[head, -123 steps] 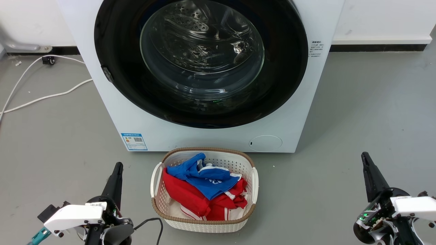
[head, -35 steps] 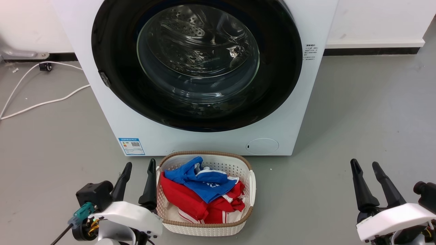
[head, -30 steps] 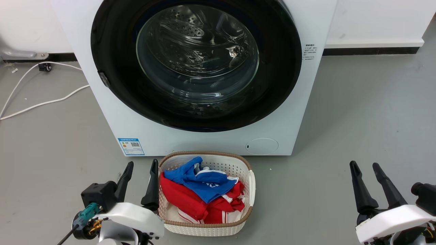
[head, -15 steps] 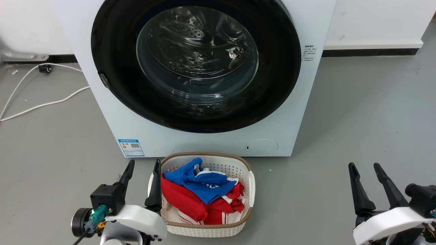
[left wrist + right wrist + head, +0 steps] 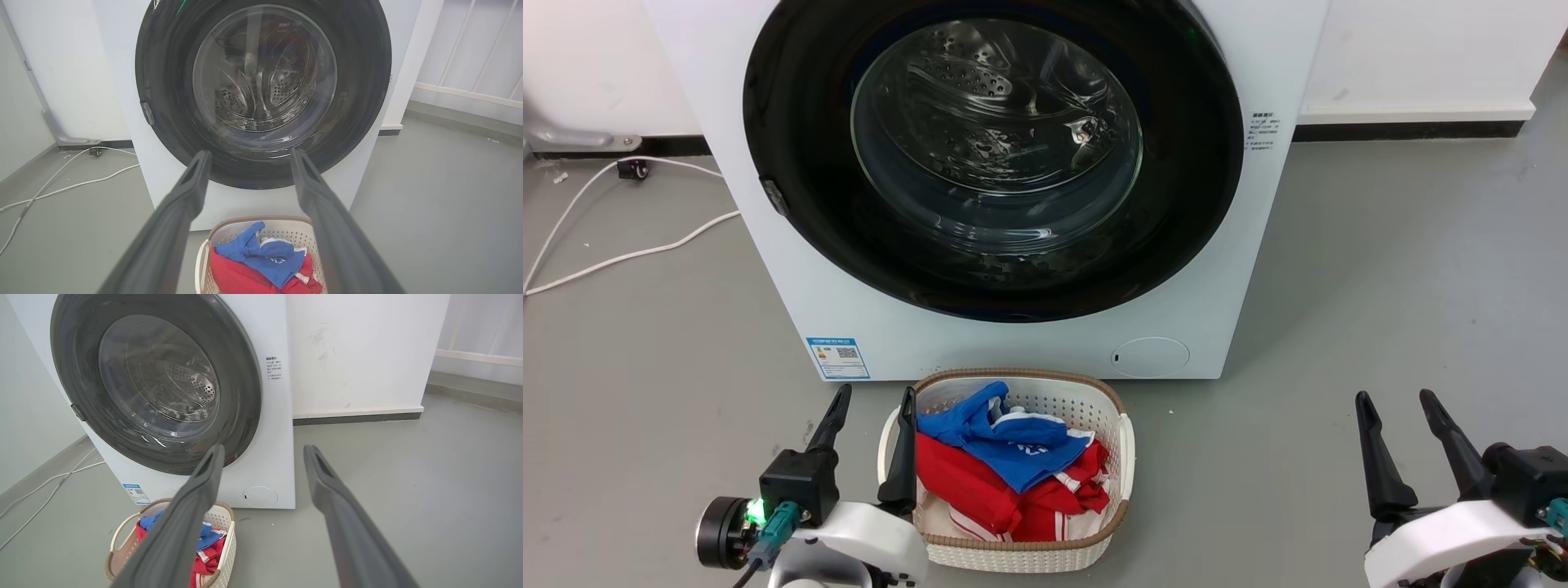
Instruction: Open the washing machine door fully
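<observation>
- Black and glossy, the washing machine door [image 5: 995,151] lies shut and flush against the front of the white washing machine [image 5: 1013,343]. Its clear bulging window shows the perforated steel drum behind, so the opening has not begun.
- The left gripper [image 5: 874,400] hangs low at the lower left with its fingers spread and nothing between them. In the left wrist view they frame the lower part of the door, which suggests this arm is being lined up for the reach.
- The right gripper [image 5: 1395,402] is likewise parted and empty, low at the lower right and well apart from the machine. It looks parked out of the door's way.
- A small grey tab [image 5: 774,196] sits on the door's left rim. It is probably the latch side and the likely place to pull, though a hinge cannot be made out.
- A white laundry basket [image 5: 1013,374] with a brown rim stands on the grey floor [image 5: 1380,269] just in front of the machine, below the door. It holds a blue garment [image 5: 1013,441] on a red garment [image 5: 964,490].
- The basket lies between the robot and the door, so a reach must pass over or beside it. The left gripper's inner finger overlaps the basket's handle in the head view; whether they touch cannot be told.
- A white cable [image 5: 629,253] trails on the floor to the machine's left, away from both arms.
</observation>
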Available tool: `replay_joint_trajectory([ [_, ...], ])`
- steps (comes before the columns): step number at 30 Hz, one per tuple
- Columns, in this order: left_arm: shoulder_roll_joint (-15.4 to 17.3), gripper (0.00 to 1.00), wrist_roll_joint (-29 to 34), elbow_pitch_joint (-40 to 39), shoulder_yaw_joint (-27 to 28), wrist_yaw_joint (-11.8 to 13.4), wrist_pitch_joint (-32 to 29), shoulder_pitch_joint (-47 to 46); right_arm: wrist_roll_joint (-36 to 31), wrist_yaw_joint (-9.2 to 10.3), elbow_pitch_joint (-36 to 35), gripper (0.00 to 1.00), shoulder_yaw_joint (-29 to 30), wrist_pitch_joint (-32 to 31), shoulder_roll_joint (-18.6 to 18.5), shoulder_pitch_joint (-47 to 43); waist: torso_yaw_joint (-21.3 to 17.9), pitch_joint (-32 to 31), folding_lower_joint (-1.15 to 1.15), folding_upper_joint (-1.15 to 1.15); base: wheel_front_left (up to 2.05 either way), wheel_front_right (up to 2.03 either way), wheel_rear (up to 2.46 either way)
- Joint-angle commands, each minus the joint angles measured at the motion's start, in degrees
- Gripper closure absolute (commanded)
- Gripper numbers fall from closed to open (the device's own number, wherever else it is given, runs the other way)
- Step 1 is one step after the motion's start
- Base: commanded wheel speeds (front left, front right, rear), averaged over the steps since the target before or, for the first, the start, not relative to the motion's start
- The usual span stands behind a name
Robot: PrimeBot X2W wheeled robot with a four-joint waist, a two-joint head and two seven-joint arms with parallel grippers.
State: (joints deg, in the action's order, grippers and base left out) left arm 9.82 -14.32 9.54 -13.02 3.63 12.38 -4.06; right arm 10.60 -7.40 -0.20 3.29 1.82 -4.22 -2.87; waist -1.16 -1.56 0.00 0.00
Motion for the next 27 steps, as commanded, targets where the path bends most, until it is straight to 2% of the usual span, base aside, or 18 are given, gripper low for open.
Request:
replay_joint_trajectory([
  [1, 0.01, 0.00, 0.87, -0.13, -0.11, 0.30, 0.54, 0.13, -0.99, -0.13, -0.58, 0.00, 0.23, 0.43, 0.21, -0.34, 0.00, -0.02, 0.00, 0.00, 0.00, 0.00, 0.00],
  [21, -0.97, 0.00, 6.33, 1.63, 0.48, -0.97, 2.57, 0.87, -8.88, -0.14, -0.63, 0.00, 0.15, 2.22, 0.98, -1.02, -0.24, -0.46, 0.00, 0.00, 0.00, 0.00, 0.00],
  [27, -1.47, 0.00, 6.34, 2.61, 1.16, -1.57, 2.84, 0.95, -9.23, -0.09, -0.25, 0.00, 0.39, 2.53, 1.17, -1.22, -0.24, -0.67, 0.00, 0.00, 0.00, 0.00, 0.00],
])
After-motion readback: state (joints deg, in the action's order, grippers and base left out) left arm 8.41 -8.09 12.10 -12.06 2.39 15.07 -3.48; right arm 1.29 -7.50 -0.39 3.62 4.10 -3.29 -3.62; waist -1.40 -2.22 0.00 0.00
